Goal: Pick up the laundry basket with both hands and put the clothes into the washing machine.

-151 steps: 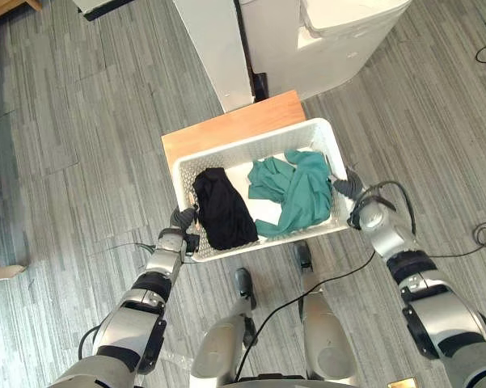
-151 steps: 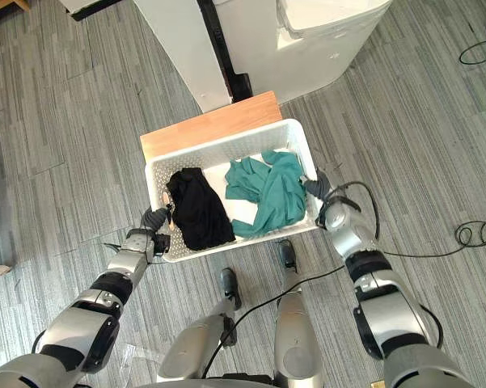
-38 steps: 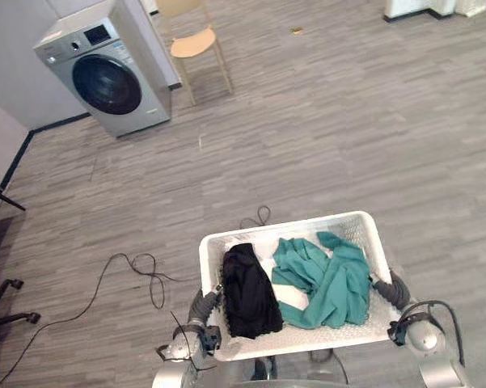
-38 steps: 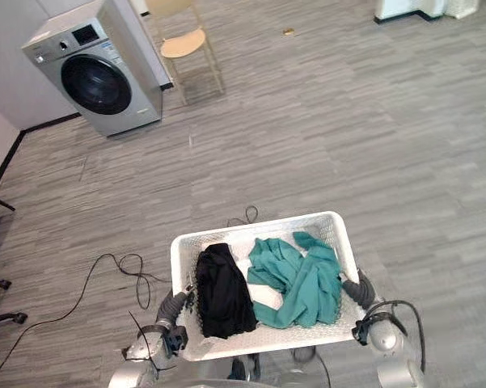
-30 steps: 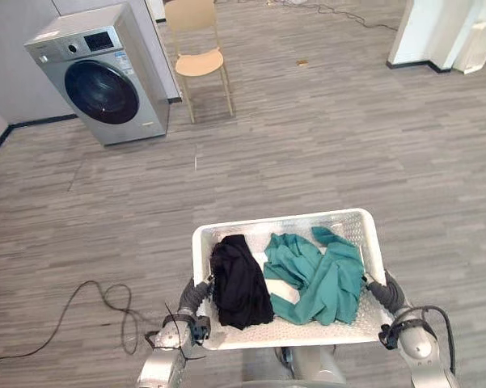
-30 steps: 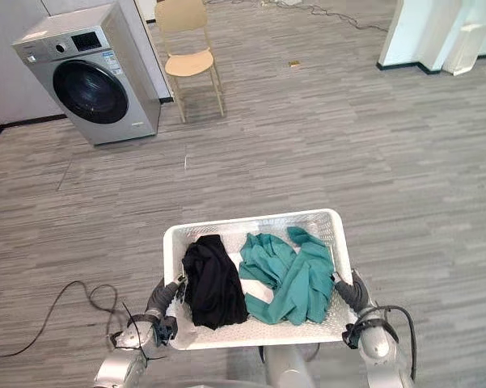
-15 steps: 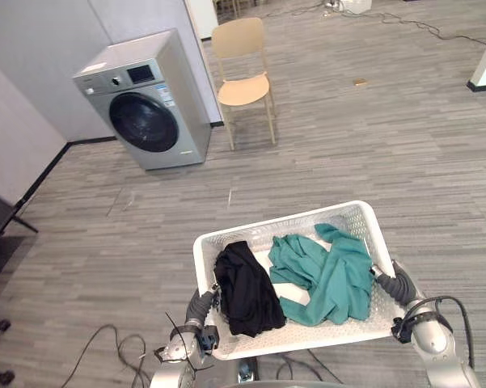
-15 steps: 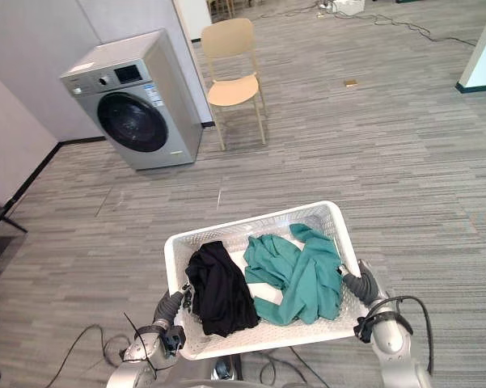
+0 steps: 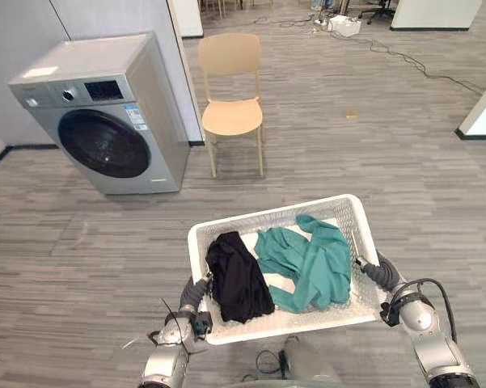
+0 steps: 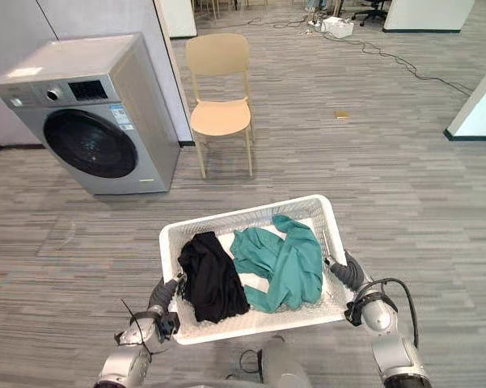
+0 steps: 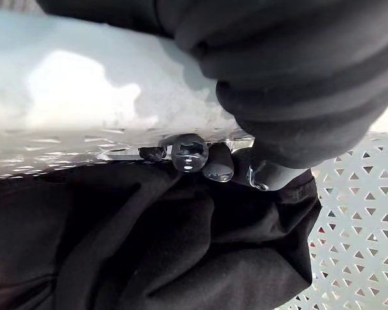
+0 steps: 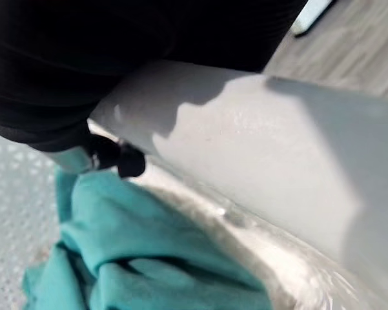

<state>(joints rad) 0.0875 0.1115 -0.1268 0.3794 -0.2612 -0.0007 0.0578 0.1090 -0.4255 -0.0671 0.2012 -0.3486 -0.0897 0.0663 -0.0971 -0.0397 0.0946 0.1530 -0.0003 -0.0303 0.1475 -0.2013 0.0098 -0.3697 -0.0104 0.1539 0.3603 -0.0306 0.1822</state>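
Observation:
I carry a white perforated laundry basket (image 9: 267, 220) off the floor between both hands. My left hand (image 9: 196, 296) is curled over its left rim; the left wrist view shows its fingertips (image 11: 203, 158) hooked over the rim (image 11: 84, 97) above a black garment (image 11: 148, 258). My right hand (image 9: 375, 272) grips the right rim (image 12: 245, 168) beside a teal garment (image 12: 148, 271). In the basket lie the black garment (image 9: 238, 277) on the left and the teal garment (image 9: 306, 260) on the right. The grey front-loading washing machine (image 9: 105, 113) stands ahead to the left, its round door (image 9: 103, 142) closed.
A light wooden chair (image 9: 232, 101) stands just right of the washing machine. A white column base (image 9: 482, 115) is at the right edge, with cables (image 9: 404, 56) and a small white box (image 9: 344, 25) on the far floor. Grey plank floor (image 9: 89, 242) lies between me and the machine.
The view has swung and moved forward: the washing machine and chair now appear closer. Both hands keep their hold on the basket, and the clothes have not shifted.

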